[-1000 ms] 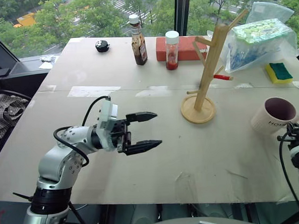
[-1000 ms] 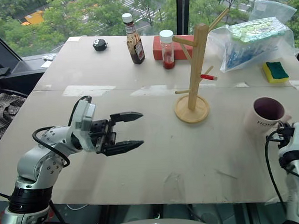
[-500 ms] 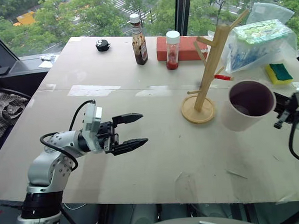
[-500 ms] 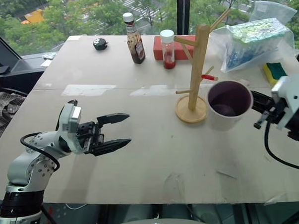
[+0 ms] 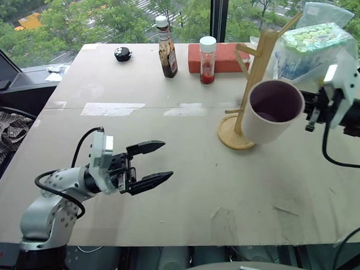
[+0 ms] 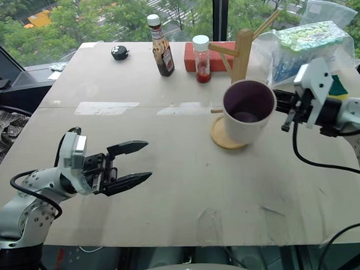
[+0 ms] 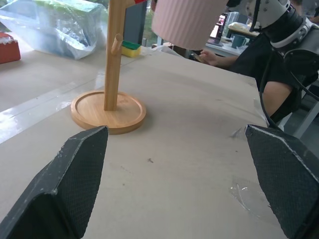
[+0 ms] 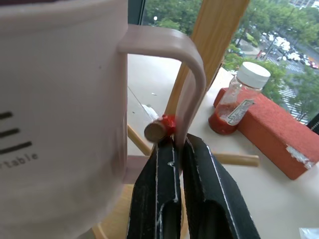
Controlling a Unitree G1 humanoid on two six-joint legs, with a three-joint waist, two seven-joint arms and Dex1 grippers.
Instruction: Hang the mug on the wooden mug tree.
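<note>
Over the near left part of the table (image 5: 188,194), your left gripper (image 5: 152,164) hangs with its two black fingers spread wide and nothing between them, pointing across toward the wooden mug tree (image 5: 249,87). Along the far edge you have a small black object (image 5: 123,54), then a brown sauce bottle (image 5: 166,48), a white-capped jar of red sauce (image 5: 207,61) and a red brick-like block (image 5: 219,57) behind it. Right of centre, the mug tree stands on its round base, and the mug (image 5: 271,110) is off the table, tipped so you see its dark inside, just in front of the post. Your right gripper (image 8: 178,145) is pinched tight on the mug's loop handle, with a red-tipped peg (image 8: 158,129) just beside that handle. Farther right lie a clear plastic bag (image 5: 310,48) and a yellow-green sponge (image 6: 338,87).
</note>
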